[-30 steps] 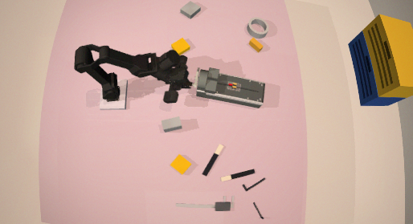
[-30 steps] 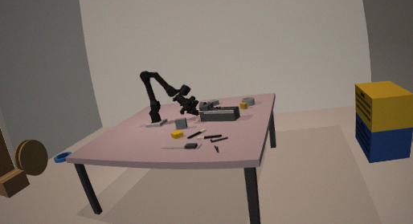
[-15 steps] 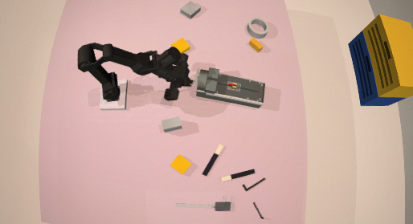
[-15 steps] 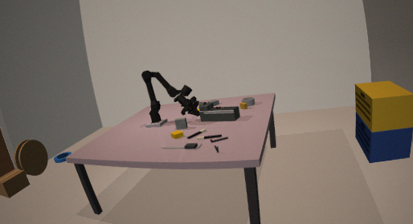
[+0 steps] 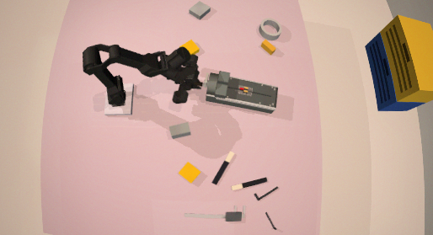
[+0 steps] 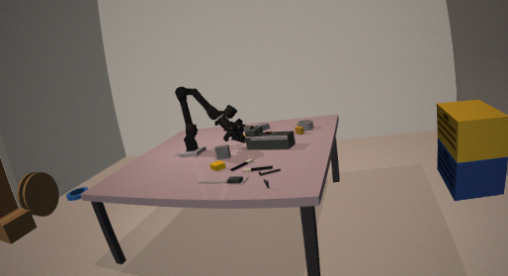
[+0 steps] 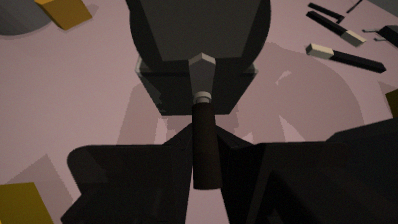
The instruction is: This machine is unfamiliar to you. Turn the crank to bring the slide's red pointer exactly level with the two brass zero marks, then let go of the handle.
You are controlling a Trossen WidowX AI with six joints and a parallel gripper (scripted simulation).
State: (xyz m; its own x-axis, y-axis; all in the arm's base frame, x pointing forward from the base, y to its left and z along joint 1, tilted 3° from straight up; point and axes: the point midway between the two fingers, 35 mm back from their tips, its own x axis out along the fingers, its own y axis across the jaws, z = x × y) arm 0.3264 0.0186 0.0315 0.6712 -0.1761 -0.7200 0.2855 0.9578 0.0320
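The dark grey machine (image 5: 263,94) (image 6: 270,142) lies on the pink table, its crank end facing the arm. The red pointer (image 5: 241,88) is tiny in the top view, at the left side of the small brass zero marks (image 5: 246,88); the exact offset is too small to tell. My gripper (image 5: 201,85) (image 7: 201,127) is shut on the dark brown crank handle (image 7: 206,167), which stands between the fingers in the wrist view. The grey crank arm (image 7: 202,77) runs from the handle's end up over the machine's end. The pointer and marks are hidden in the wrist view.
A yellow block (image 5: 191,47) lies behind the gripper, and a grey block (image 5: 180,130) lies in front of it. A grey ring (image 5: 269,29) and an orange block (image 5: 268,47) lie behind the machine. Black-and-cream sticks (image 5: 221,169), hex keys and a caliper (image 5: 233,216) lie at the front.
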